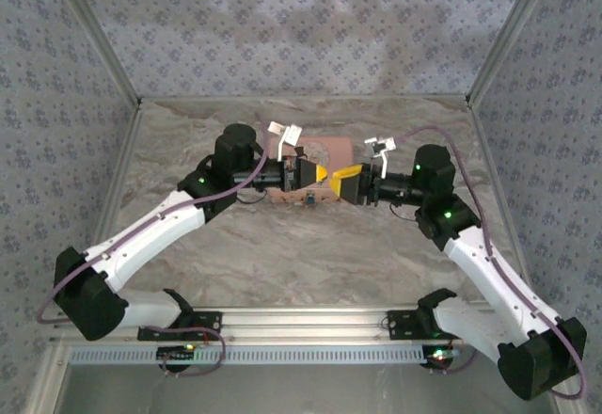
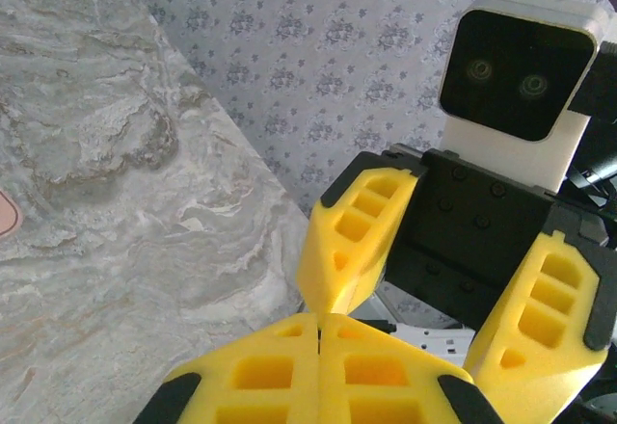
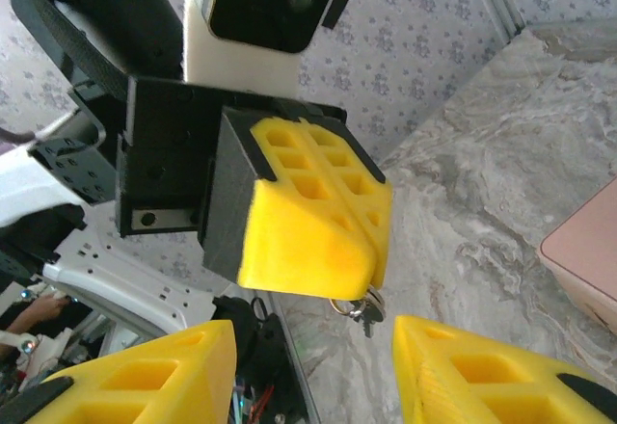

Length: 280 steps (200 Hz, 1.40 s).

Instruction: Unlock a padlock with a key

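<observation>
Left tool (image 3: 355, 284), yellow foam fingers pressed together, pinching tiny silver key (image 3: 362, 310) on a ring; the key dangles below the tips. Right tool (image 3: 313, 347) spread, facing it, near the key, not touching. Tiny dark blue-teal padlock (image 1: 308, 199) sits at latch below both tools, on front face of pink rectangular tin (image 1: 329, 146).

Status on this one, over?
Left end effector shut, key poking from its tips. Right end effector open, empty. Padlock below them, at near edge of pink tin.
</observation>
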Available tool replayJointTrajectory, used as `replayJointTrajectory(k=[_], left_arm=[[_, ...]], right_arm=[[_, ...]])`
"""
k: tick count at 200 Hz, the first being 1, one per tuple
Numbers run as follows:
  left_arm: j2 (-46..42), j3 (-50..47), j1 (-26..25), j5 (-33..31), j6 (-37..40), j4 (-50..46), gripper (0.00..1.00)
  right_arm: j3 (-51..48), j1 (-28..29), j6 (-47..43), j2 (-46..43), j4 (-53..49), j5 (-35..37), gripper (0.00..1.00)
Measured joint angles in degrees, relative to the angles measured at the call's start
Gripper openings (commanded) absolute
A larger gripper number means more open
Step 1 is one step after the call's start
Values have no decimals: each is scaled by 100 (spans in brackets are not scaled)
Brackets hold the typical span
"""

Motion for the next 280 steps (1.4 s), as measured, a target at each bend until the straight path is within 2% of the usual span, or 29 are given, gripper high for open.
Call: replayJointTrajectory(k=[31, 52, 91, 118, 129, 154, 168, 193, 196, 207, 230, 264, 280], left_arm=[[2, 13, -2, 114, -42, 4, 0], [4, 39, -7, 186, -87, 15, 0], [57, 160, -70, 343, -109, 33, 0], [87, 195, -94, 420, -131, 39, 0], [101, 195, -94, 411, -131, 37, 0], [107, 199, -85, 417, -127, 35, 0], [107, 205, -76, 417, -127, 33, 0], [107, 227, -76, 420, -122, 20, 0], [107, 227, -76, 420, -122, 20, 3], [107, 234, -76, 417, -72, 20, 27], [94, 249, -81, 289, -66, -44, 43], [-149, 42, 24, 42, -118, 63, 43], [-343, -173, 92, -7, -170, 221, 36]], right_arm=[[17, 94, -131, 94, -61, 52, 48], [20, 114, -208, 103, -63, 55, 42], [28, 129, -273, 101, -59, 55, 38], [33, 142, -317, 103, -59, 46, 27], [33, 146, -330, 101, -55, 33, 17], [50, 153, -391, 96, -101, 7, 4], [61, 149, -404, 92, -131, 2, 0], [63, 149, -424, 76, -146, -9, 0], [63, 149, -422, 72, -146, -7, 0], [63, 149, -424, 63, -146, 0, 0], [66, 164, -444, 35, -120, 13, 0], [48, 107, -385, -96, 24, 98, 0], [4, 37, -284, -184, 201, 116, 0]])
